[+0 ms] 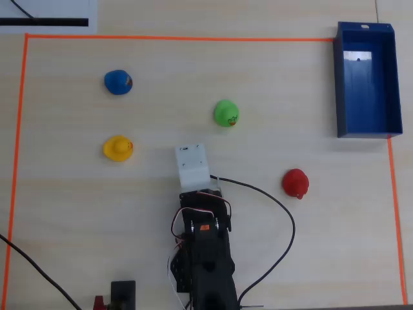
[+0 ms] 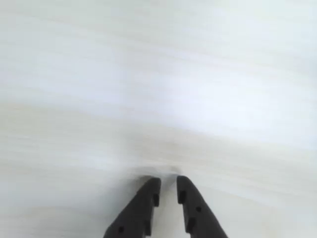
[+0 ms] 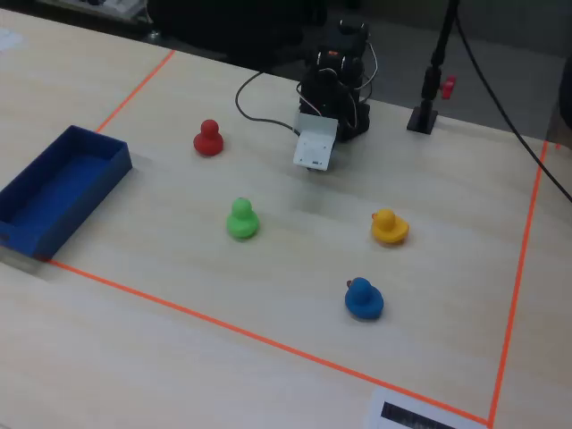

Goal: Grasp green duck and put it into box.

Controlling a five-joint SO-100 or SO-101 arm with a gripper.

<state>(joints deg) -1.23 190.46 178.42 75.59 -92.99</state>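
The green duck [image 1: 226, 113] stands alone on the pale table, also seen in the fixed view [image 3: 241, 219]. The dark blue box [image 1: 340, 84] sits at the right edge in the overhead view and at the left in the fixed view [image 3: 80, 192]; it looks empty. My gripper [image 2: 168, 182] shows in the wrist view as two dark fingers with only a thin gap and nothing between them, over bare table. In the overhead view it is hidden under the white wrist mount [image 1: 193, 165], which is below and left of the green duck and well short of it.
A blue duck [image 1: 118, 82], a yellow duck [image 1: 118, 148] and a red duck [image 1: 295, 183] stand on the table. Orange tape [image 1: 181, 39] outlines the work area. A black cable [image 1: 284, 213] loops to the right of the arm base.
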